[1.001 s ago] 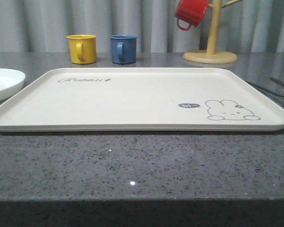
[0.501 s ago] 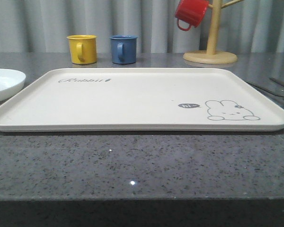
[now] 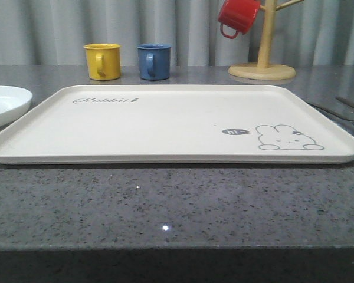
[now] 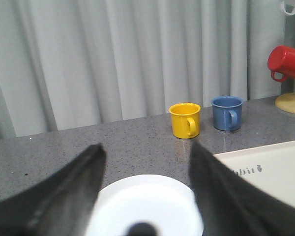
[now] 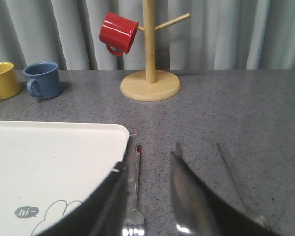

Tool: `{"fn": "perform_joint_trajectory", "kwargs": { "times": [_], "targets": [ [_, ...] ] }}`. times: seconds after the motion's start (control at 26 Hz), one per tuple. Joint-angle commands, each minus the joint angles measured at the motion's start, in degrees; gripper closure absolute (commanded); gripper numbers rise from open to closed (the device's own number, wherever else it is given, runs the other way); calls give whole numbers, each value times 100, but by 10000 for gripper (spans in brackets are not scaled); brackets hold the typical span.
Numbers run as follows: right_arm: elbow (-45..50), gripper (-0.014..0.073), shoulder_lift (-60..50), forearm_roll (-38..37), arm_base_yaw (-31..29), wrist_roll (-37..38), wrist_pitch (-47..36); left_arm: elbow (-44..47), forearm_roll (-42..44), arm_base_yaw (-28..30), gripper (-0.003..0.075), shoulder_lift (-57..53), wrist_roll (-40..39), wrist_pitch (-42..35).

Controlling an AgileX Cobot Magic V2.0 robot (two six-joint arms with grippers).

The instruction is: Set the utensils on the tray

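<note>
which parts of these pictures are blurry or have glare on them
Left wrist view: the left tool is a dark blur up close, while the yellow mug is sharp. Right wrist view: the right tool is soft, with a small glint on one finger. Front view: a bright speck glares on the counter.

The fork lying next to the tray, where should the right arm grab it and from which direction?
Grip the fork across its slim handle near the middle, coming straight down from above. It lies flat on the counter beside the tray, so only a top pinch with the fingers straddling the narrow shaft looks workable. The right gripper is open over it.
</note>
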Motion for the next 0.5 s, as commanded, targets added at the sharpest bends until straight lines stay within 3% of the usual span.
{"fn": "perform_joint_trajectory", "kwargs": {
  "times": [0.0,0.08,0.46],
  "targets": [
    [-216,106,58,40,-41,-38,-454,-210,-10,14,97,89,-52,-431],
    [-216,72,58,40,-41,-38,-454,-210,-10,14,100,89,-52,-431],
    [-210,72,58,40,-41,-38,-454,-210,-48,14,101,89,-52,-410]
  ]
}}
